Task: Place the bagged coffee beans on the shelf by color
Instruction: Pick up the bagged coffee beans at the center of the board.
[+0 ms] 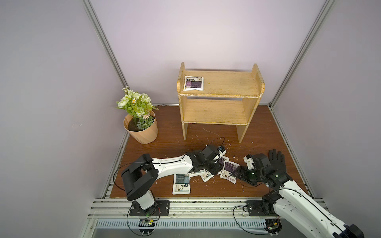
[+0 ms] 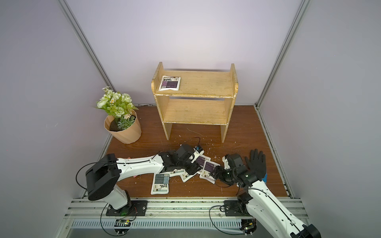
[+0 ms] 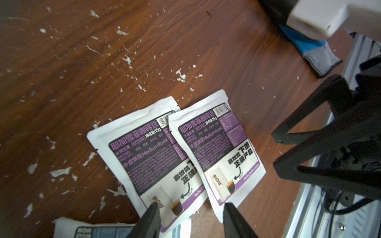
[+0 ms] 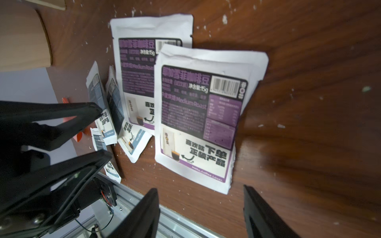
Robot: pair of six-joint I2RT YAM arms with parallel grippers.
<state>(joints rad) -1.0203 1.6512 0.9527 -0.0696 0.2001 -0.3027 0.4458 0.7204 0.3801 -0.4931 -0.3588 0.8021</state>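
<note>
Parted about halfway at the left pincer [image 3: 190, 208], with nothing clamped; straddles the near hems of two purple pouches lying flat on the desk [image 3: 103, 61]; probably poised to nip one thin sealed hem, since a flat pouch on wood offers little else to catch. Overlapping just ahead of those fingertips: top purple pouch [image 3: 218, 152] across one edge of the lower purple pouch [image 3: 144, 156]; risks dragging both if closed over the seam.

Parted wide at the right pincer [image 4: 201, 190], likewise holding nothing; hangs just short of the top purple pouch's bottom edge, close beside the left pincer; seemingly lined up for that same hem.

Behind and under the left pincer: grey-blue pouches [image 4: 134, 142], fanned and overlapping; lone grey-blue pouch [image 1: 181, 183] lying out from under that arm, nearer its base.

Well beyond both pincers, on the shelf [image 1: 226, 84]: shelved purple pouch [image 1: 193, 83], flat at one end of the top tier; presumably claims that tier for purple and leaves the lower tier, bare of pouches, for grey-blue.

Smooth white film, slightly crinkled, with dark block labels; pale worn wood, rounded side panels, white-flecked edges; dark-grained desk strewn with white flakes. Next to the right pincer's wrist: black glove [image 1: 277, 158], limp, no part of the job.
</note>
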